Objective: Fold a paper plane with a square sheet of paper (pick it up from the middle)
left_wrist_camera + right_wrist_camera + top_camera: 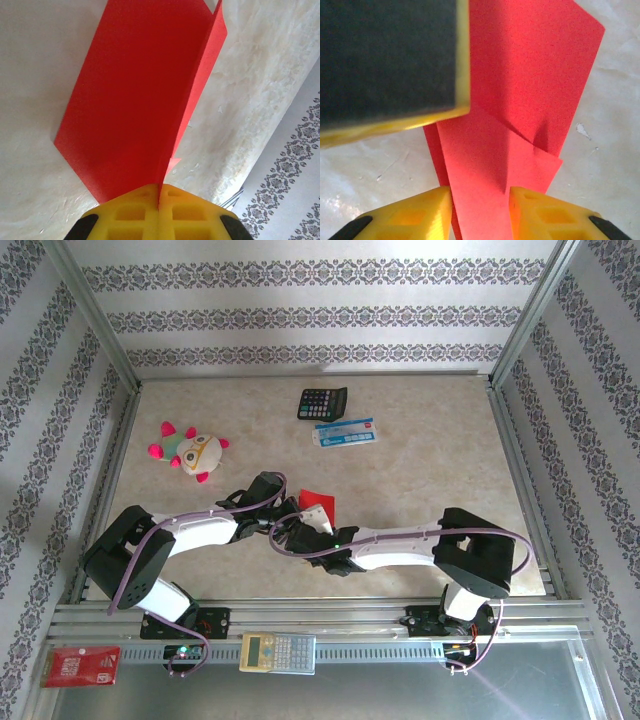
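Observation:
The square sheet of paper (317,501) is bright red and lifted off the table near its middle, folded into layers with a crease. In the left wrist view the paper (135,90) runs away from my left gripper (160,192), whose yellow jaws are shut on its near edge, one flap standing up. My left gripper (287,504) meets my right gripper (302,530) at the sheet. In the right wrist view the paper (520,90) passes between the jaws of my right gripper (481,200), which stand apart, open around it. A left finger (390,60) hangs above.
At the back lie a black calculator (322,402) and a blue-white packet (345,432). A plush toy (190,450) sits at the left. On the front rail rest a red printed packet (80,665) and a beige calculator (278,651). Metal frame posts border the table.

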